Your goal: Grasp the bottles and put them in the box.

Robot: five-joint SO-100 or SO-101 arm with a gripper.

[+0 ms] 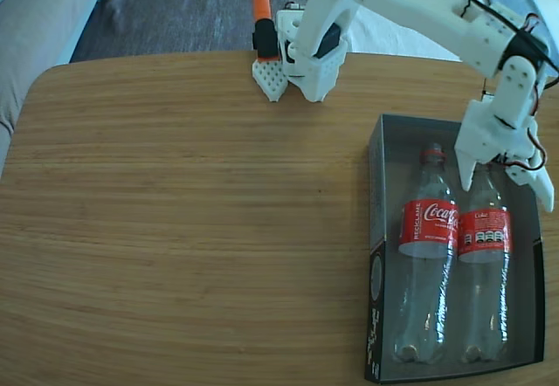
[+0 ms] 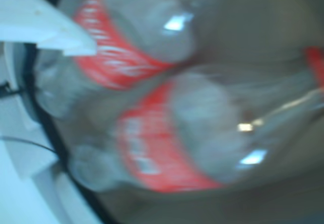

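Observation:
Two clear bottles with red labels lie side by side in the dark box (image 1: 376,203), necks pointing to the far side. The left bottle (image 1: 428,255) and the right bottle (image 1: 486,272) both rest on the grey floor. My white gripper (image 1: 507,185) hangs over the neck and shoulder of the right bottle, open, one finger on each side of it. The wrist view is blurred; it shows both bottles' red labels (image 2: 152,148) close up and one white finger (image 2: 45,26) at the upper left.
The box sits at the right front of the wooden table (image 1: 192,211). The arm's base (image 1: 314,54) and an orange-and-black clamp (image 1: 265,28) stand at the far edge. A grey cushion (image 1: 35,19) lies beyond the left corner.

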